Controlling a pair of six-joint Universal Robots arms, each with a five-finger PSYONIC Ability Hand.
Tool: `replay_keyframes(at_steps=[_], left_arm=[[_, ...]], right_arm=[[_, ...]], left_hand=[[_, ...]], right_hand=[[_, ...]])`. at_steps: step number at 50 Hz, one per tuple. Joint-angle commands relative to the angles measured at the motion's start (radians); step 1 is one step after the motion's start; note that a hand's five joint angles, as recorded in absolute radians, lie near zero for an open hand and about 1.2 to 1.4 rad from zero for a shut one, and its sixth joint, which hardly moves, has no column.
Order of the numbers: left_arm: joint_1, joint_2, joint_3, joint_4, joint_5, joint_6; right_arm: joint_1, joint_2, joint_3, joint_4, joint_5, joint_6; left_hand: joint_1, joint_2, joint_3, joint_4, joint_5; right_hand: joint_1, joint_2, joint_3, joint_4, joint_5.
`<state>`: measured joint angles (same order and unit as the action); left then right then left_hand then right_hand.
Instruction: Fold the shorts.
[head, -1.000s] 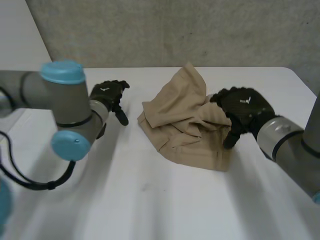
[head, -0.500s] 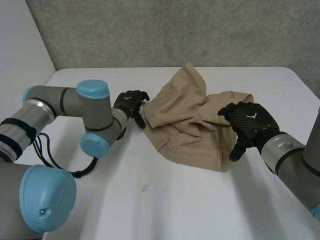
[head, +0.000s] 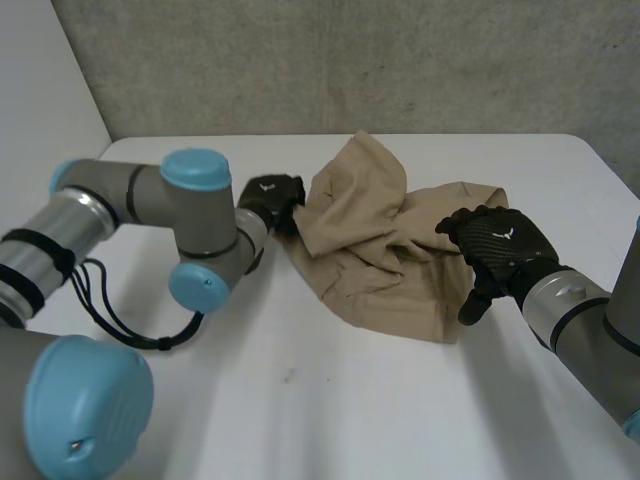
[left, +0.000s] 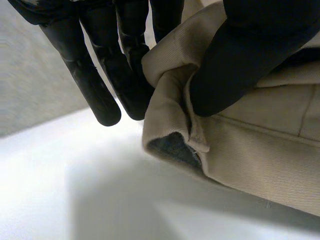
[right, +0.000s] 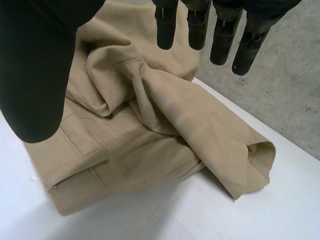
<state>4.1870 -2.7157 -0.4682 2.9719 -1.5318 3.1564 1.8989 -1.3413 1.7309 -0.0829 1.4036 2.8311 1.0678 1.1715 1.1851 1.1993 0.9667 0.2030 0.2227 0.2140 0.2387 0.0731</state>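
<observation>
Keep the thumb (left: 240, 65) and the fingers (left: 100, 85) of the left hand (head: 270, 195) tight on the rolled bit of edge of the shorts (head: 380, 250); pinch all the layers, not just the top one; pull slow and low to the left over the table (head: 330, 400), so the heap opens out flat and does not just slide along; bring the right hand (head: 500, 245) down on the right side of the cloth to pin it, or grab that edge, before pulling hard; smooth the bunched middle first, then fold.

Left side now: grips the left edge of the tan cloth, thumb on top, fingers curled behind the fold; sits at the far left of the heap, at the end of the grey left arm (head: 120, 205) reaching in from the left.

Right side now: holds nothing; hangs with fingers (right: 220, 40) straight and well apart from the thumb (right: 35, 75); hovers palm down by the near right part of the shorts; hard to tell if touching the cloth; comes in from the near right.

Shorts: crumpled in the middle of the white table, between both hands, with a flap poking up at the far end.
</observation>
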Motion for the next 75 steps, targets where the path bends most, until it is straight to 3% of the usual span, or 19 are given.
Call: replay_keyframes(at_steps=[1, 12, 16, 22, 27, 31, 35, 42, 43, 45, 50, 53, 58, 65, 71, 75], left_arm=[[0.01, 0.226, -0.168, 0.024, -0.128, 0.001], [0.102, 0.695, -0.555, 0.241, -0.153, 0.004], [0.142, 0.841, -0.607, 0.338, -0.156, 0.007], [0.186, 0.947, -0.583, 0.371, -0.145, 0.007], [0.145, 0.943, -0.555, 0.369, -0.143, 0.007], [0.05, 0.874, -0.555, 0.374, -0.114, 0.007], [-0.098, 0.722, -0.549, 0.369, -0.065, 0.007], [-0.243, 0.532, -0.544, 0.361, -0.031, 0.022], [-0.273, 0.496, -0.54, 0.361, -0.015, 0.04], [-0.295, 0.478, -0.538, 0.361, -0.01, 0.066], [-0.3, 0.488, -0.547, 0.354, -0.04, 0.177], [-0.298, 0.511, -0.556, 0.343, -0.08, 0.204], [-0.246, 0.657, -0.637, 0.311, -0.163, 0.206], [-0.156, 0.836, -0.842, 0.309, -0.18, 0.208], [0.008, 0.912, -0.992, 0.305, -0.182, 0.202], [0.122, 0.909, -1.03, 0.296, -0.179, 0.182]], right_arm=[[0.0, -0.001, 0.006, 0.0, 0.0, 0.001], [0.008, -0.002, 0.018, 0.0, 0.001, 0.001], [0.008, -0.004, 0.019, 0.0, 0.001, 0.001], [0.009, -0.006, 0.021, 0.0, 0.003, 0.002], [0.009, -0.012, 0.022, 0.002, 0.005, 0.004], [0.0, -0.019, 0.021, 0.002, 0.012, 0.004], [-0.001, -0.032, 0.022, 0.002, 0.015, 0.005], [-0.017, -0.048, 0.018, -0.001, 0.017, 0.011], [-0.023, -0.048, 0.018, -0.001, 0.015, 0.011], [-0.037, -0.05, 0.019, -0.003, 0.017, 0.011], [-0.06, -0.052, 0.016, -0.006, 0.015, 0.011], [-0.069, -0.052, 0.013, -0.006, 0.015, 0.011], [-0.07, -0.053, 0.009, -0.005, 0.005, 0.008], [-0.052, -0.056, -0.022, 0.014, -0.026, -0.016], [-0.005, -0.076, -0.089, 0.092, -0.068, -0.007], [0.106, -0.058, -0.238, 0.161, -0.063, 0.078]], left_hand=[[0.328, 0.225, 0.211, 0.197, 0.255], [0.328, 0.225, 0.211, 0.197, 0.255], [0.328, 0.225, 0.211, 0.197, 0.255], [0.328, 0.225, 0.211, 0.197, 0.255], [0.328, 0.225, 0.211, 0.197, 0.255], [0.328, 0.225, 0.211, 0.197, 0.255], [0.328, 0.225, 0.211, 0.197, 0.255], [0.297, 0.193, 0.18, 0.165, 0.223], [-0.096, -0.199, -0.213, -0.227, -0.169], [-0.462, -0.566, -0.58, -0.594, -0.536], [-0.678, -0.781, -0.795, -0.809, -0.751], [-0.681, -0.785, -0.798, -0.813, -0.754], [-0.743, -0.846, -0.86, -0.874, -0.816], [-0.787, -0.89, -0.904, -0.918, -0.86], [-0.775, -0.879, -0.892, -0.907, -0.848], [-0.734, -0.838, -0.851, -0.865, -0.807]], right_hand=[[-0.028, -0.048, -0.039, -0.064, -0.073], [-0.028, -0.048, -0.039, -0.064, -0.073], [-0.028, -0.048, -0.039, -0.064, -0.073], [-0.028, -0.048, -0.039, -0.064, -0.073], [-0.028, -0.048, -0.039, -0.064, -0.073], [-0.028, -0.048, -0.039, -0.064, -0.073], [-0.028, -0.048, -0.039, -0.064, -0.073], [-0.028, -0.048, -0.039, -0.064, -0.073], [-0.028, -0.048, -0.039, -0.064, -0.073], [-0.028, -0.048, -0.039, -0.064, -0.073], [-0.028, -0.048, -0.039, -0.064, -0.073], [-0.028, -0.048, -0.039, -0.064, -0.073], [-0.028, -0.048, -0.039, -0.064, -0.073], [-0.028, -0.048, -0.039, -0.064, -0.073], [-0.028, -0.048, -0.039, -0.064, -0.073], [-0.028, -0.048, -0.039, -0.064, -0.073]])
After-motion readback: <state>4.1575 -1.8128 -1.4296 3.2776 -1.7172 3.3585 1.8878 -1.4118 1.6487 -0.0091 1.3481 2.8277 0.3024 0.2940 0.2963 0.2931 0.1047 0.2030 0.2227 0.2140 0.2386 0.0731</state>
